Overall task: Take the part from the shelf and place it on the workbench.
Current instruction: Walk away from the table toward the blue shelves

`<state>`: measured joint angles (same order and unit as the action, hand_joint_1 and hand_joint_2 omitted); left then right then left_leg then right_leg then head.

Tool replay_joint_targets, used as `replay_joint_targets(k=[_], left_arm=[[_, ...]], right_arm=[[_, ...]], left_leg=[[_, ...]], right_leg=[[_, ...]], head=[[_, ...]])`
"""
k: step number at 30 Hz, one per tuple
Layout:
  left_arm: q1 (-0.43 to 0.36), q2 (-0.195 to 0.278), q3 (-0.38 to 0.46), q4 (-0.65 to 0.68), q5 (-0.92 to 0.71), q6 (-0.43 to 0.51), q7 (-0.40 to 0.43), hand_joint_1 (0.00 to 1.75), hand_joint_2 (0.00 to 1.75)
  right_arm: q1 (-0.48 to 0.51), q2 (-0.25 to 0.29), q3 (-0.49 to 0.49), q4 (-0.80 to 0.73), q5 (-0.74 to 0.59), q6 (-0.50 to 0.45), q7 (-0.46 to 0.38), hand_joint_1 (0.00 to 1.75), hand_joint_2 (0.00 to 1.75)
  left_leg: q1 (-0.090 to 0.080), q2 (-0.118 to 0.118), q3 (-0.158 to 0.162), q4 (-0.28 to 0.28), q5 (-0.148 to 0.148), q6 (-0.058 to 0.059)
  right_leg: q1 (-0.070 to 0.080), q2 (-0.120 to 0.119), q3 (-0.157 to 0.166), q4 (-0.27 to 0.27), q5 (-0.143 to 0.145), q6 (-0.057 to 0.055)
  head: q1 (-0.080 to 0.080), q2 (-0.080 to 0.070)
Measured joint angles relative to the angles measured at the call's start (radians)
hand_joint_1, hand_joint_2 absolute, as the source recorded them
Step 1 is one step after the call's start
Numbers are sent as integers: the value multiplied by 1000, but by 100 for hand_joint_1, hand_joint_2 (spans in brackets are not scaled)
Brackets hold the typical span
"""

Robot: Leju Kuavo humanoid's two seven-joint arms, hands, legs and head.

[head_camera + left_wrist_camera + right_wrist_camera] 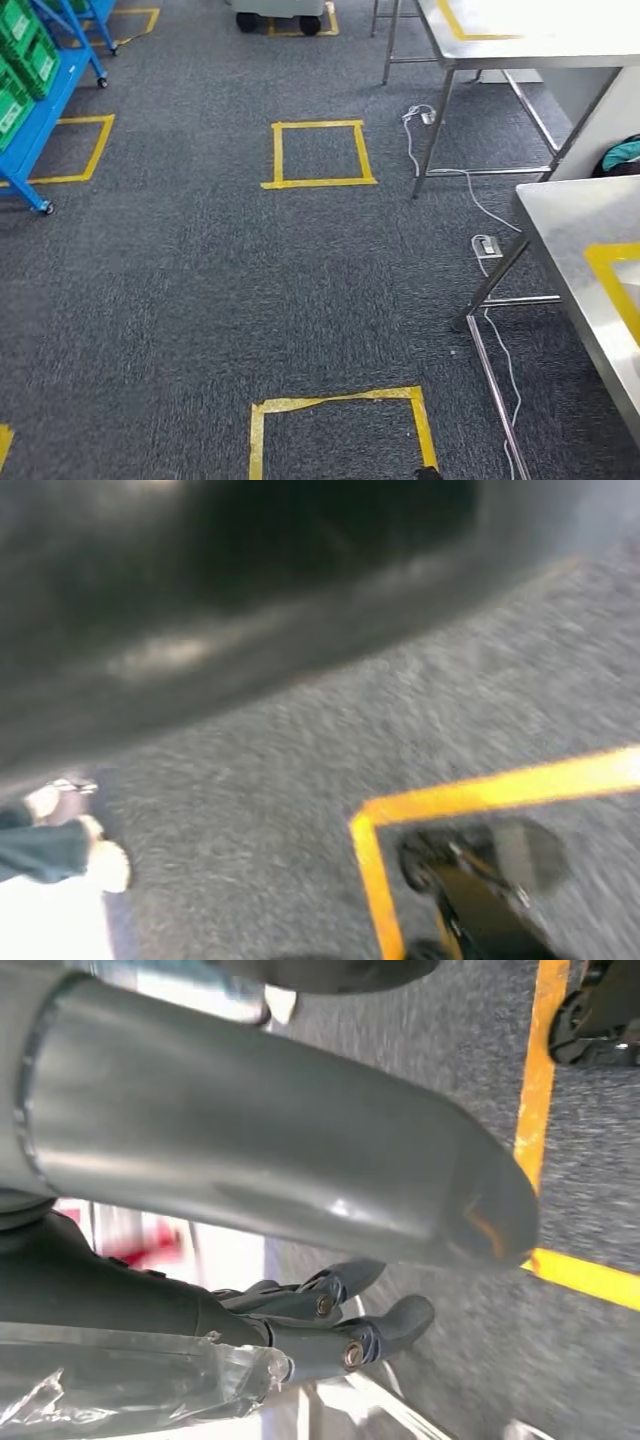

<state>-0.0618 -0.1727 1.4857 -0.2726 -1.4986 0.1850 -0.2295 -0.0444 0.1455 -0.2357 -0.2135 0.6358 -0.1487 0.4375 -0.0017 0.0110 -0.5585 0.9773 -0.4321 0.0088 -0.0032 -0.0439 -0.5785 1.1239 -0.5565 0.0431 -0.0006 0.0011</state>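
Beside grey thumb, right hand [302, 1260] fingers [377, 1330] extended, part of the hand wrapped in clear plastic [136, 1385]; grip unclear.

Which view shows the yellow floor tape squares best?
Head view: one yellow tape square whole on the grey carpet, others cut off at the frame edges. Left wrist view gives one blurred corner; right wrist view, one corner at close range.
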Motion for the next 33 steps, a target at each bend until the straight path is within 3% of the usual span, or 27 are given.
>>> replay_joint_targets(k=[2, 3, 4, 6, 8, 10, 11, 12, 13, 14, 16, 18, 19, 21, 23, 25, 27, 28, 29, 31, 33], left_arm=[[3, 8, -29, 2, -35, -45, -37, 0, 0], [9, 15, -57, 4, -50, -64, -50, 0, 0], [16, 24, -95, 6, -59, -78, -60, 0, 0], [32, 46, -192, 12, -66, -98, -70, 0, 0], [41, 70, -293, 18, -69, -108, -71, 0, 0], [48, 92, -381, 22, -71, -109, -71, 0, 0], [52, 100, -417, 25, -71, -109, -70, 0, 0], [57, 108, -448, 29, -71, -109, -71, 0, 0], [60, 114, -474, 32, -71, -109, -73, 0, 0], [61, 119, -496, 36, -71, -109, -77, 0, 0], [59, 125, -535, 42, -72, -109, -87, 0, 0], [57, 130, -565, 46, -72, -109, -93, 0, 0], [59, 133, -576, 48, -72, -109, -95, 0, 0], [64, 141, -596, 51, -72, -110, -100, 0, 0], [63, 147, -616, 54, -72, -112, -106, 0, 0], [60, 151, -632, 56, -71, -112, -111, 0, 0], [61, 155, -643, 59, -71, -112, -113, 0, 0], [64, 156, -647, 60, -71, -112, -114, 0, 0], [65, 159, -650, 61, -71, -112, -114, 0, 0], [64, 162, -655, 62, -71, -112, -115, 0, 0], [62, 164, -658, 64, -71, -112, -116, 0, 0]], right_arm=[[6, -8, 13, 0, 50, 29, -2, 0, 0], [8, -12, 26, 1, 79, 46, -3, 0, 0], [8, -18, 41, 1, 109, 63, -3, 0, 0], [4, -32, 78, 1, 162, 95, -3, 0, 0], [0, -47, 113, 1, 202, 125, -5, 0, 0], [-5, -61, 147, 2, 235, 152, -13, 0, 0], [-6, -68, 164, 2, 249, 163, -17, 0, 0], [-8, -75, 179, 2, 262, 171, -18, 0, 0], [-7, -81, 194, 2, 272, 177, -15, 0, 0], [-6, -85, 206, 2, 280, 182, -11, 0, 0], [0, -91, 227, 2, 291, 189, -4, 0, 0], [5, -94, 242, 2, 296, 194, -4, 0, 0], [6, -95, 249, 2, 298, 196, -4, 0, 0], [4, -95, 259, 2, 304, 199, -4, 0, 0], [2, -96, 270, 2, 309, 203, -4, 0, 0], [0, -98, 279, 2, 312, 205, -4, 0, 0], [-3, -99, 284, 1, 314, 204, -4, 0, 0], [-6, -100, 287, 1, 314, 204, -4, 0, 0], [-7, -101, 289, 1, 314, 203, -4, 0, 0], [-5, -103, 293, 0, 315, 203, -7, 0, 0], [-1, -103, 295, 1, 315, 204, -11, 0, 0]], left_leg=[[1, -28, -2, 0, 1, 5], [1, -42, -2, 1, 2, 5], [1, -57, -1, 1, 2, 5], [3, -86, 1, 2, 2, 2], [2, -113, -2, 6, 3, -8], [3, -136, -11, 7, 7, -21], [6, -147, -15, 5, 12, -28], [7, -146, -18, 5, 13, -34], [7, -126, -25, 14, 6, -40], [6, -98, -39, 41, -13, -43], [4, -40, -93, 154, -75, -48], [5, -26, -150, 273, -120, -51], [5, -24, -158, 292, -117, -52], [5, -13, -118, 218, -64, -51], [2, 39, -47, 87, -12, -46], [-2, 70, -15, 21, 1, -35], [-4, 47, -16, 14, 1, -22], [-2, 35, -15, 12, 2, -17], [0, 23, -15, 10, 5, -10], [4, -3, -16, 9, 9, 1], [4, -32, -18, 9, 10, 5]], right_leg=[[-1, 35, -62, 130, -56, 4], [-1, 40, -83, 169, -64, 4], [-1, 42, -88, 172, -52, 4], [-6, 56, -46, 71, 17, 4], [-14, 102, 8, -52, 66, 4], [-17, 125, 30, -94, 70, -2], [-16, 115, 32, -96, 72, -9], [-14, 103, 35, -98, 75, -16], [-14, 91, 35, -100, 78, -24], [-13, 78, 36, -103, 80, -32], [-9, 48, 36, -106, 81, -42], [-6, 15, 35, -106, 79, -45], [-6, 0, 35, -106, 78, -46], [-6, -24, 37, -106, 76, -45], [-1, -45, 41, -103, 70, -38], [6, -68, 45, -102, 63, -27], [7, -89, 52, -104, 58, -17], [5, -78, 52, -98, 51, -11], [2, -53, 44, -76, 35, -6], [-2, 14, -6, 34, -23, 2], [-3, 39, -69, 160, -72, 4]], head=[[4, 0], [5, 0], [5, 0], [5, 0], [5, 0], [5, 0], [5, 0], [5, 0], [2, 0], [-1, 0], [-9, 0], [-9, 0], [-9, 0], [-10, 0], [-12, 0], [-12, 0], [-11, 0], [-10, 0], [-7, 0], [-2, 0], [1, 0]])
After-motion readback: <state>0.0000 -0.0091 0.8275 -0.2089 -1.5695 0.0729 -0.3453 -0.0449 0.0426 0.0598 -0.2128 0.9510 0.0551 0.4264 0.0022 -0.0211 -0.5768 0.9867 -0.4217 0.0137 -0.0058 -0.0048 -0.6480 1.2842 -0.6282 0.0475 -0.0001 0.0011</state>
